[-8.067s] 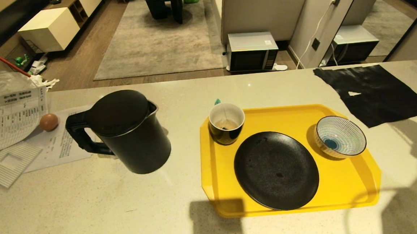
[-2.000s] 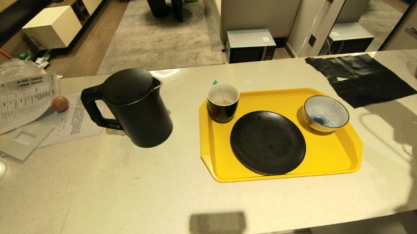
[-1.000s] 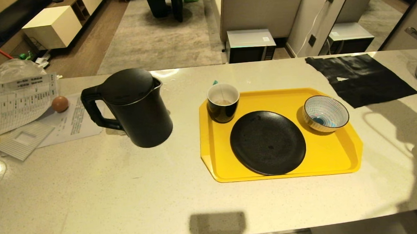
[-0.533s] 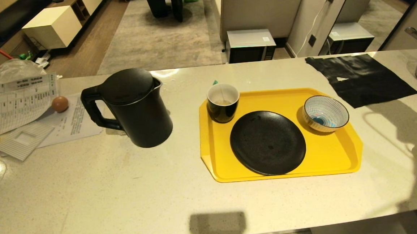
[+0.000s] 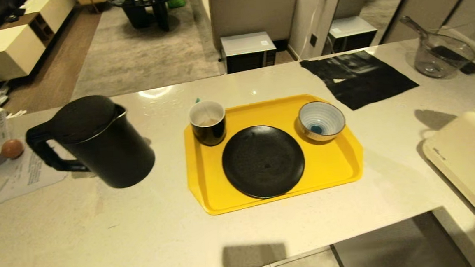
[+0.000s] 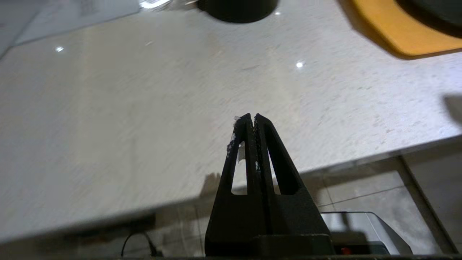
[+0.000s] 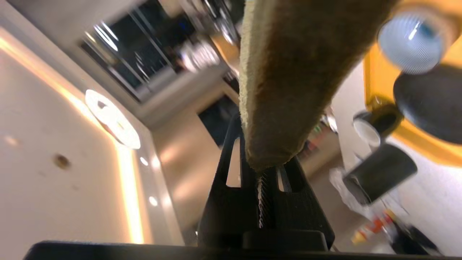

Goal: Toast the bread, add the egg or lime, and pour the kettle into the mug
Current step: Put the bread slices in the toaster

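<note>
- Over the pale speckled stone desk point(image 5: 268, 230) we go: the tall matte-black jug kettle point(image 5: 98, 144) stands at the left, lid on, its loop handle pointing away from the tray.
- Just beyond that handle, a small light-brown egg point(image 5: 12, 148) sits at the edge of some printed paper sheets point(image 5: 25, 173).
- Centre stage, the yellow plastic tray point(image 5: 334, 166) carries three things: the short glossy black mug with a white inside point(image 5: 208, 123) at its far left corner, a round matte black plate point(image 5: 263, 161) in the middle, and a blue-and-white striped bowl point(image 5: 321, 120) at the far right.
- A black sheet point(image 5: 358, 78) lies flat on the desk behind the bowl, a clear glass jug point(image 5: 439, 55) stands further right, and a cream-coloured toaster point(image 5: 470, 156) sits at the right edge.
- The left end effector point(image 6: 251, 121) hangs off the near edge of the desk, jaws pressed together, holding nothing.
- The right end effector point(image 7: 265, 164), outside the head view, is clamped on the thick slice of tan-crusted bread point(image 7: 288, 72); the slice juts out from between the fingers, up in the air.
</note>
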Robot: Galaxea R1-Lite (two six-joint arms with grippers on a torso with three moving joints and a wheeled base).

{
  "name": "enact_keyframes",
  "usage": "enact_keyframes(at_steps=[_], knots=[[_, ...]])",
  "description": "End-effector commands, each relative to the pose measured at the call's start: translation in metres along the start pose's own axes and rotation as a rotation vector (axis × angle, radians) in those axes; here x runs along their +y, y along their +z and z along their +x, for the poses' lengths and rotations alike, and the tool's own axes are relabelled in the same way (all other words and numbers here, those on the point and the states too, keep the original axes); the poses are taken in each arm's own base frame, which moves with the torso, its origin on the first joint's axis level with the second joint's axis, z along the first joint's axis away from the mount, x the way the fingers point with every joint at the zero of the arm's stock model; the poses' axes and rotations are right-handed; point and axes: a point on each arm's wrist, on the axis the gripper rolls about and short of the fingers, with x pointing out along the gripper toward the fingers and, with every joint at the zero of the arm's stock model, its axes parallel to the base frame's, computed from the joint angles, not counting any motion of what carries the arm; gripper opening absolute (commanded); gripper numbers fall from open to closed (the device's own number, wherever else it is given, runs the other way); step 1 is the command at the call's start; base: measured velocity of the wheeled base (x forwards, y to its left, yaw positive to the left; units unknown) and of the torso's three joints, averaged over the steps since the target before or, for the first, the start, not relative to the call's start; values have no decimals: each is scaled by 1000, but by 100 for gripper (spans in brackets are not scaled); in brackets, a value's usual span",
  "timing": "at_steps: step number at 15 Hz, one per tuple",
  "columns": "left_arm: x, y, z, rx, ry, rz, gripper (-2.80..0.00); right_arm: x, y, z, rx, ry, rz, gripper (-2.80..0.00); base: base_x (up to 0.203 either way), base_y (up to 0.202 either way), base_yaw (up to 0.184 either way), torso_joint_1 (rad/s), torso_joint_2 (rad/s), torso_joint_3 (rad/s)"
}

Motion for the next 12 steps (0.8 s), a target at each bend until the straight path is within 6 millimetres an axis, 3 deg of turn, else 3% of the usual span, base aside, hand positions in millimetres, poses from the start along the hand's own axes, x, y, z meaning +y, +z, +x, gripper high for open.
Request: enact_keyframes(at_steps=[1, 5, 12], knots=[[0, 0, 0, 1, 0, 0, -280, 0, -1, 0, 8, -2, 11, -280, 1, 9, -220, 0, 4, 3], [0, 0, 0, 1, 0, 0, -280, 0, -3, -1, 13, -1, 4, -280, 0, 6, -146, 3, 1, 0], [0, 0, 0, 1, 0, 0, -280, 1, -7, -1, 19, 0, -5, -280, 0, 0, 0, 0, 0, 0]])
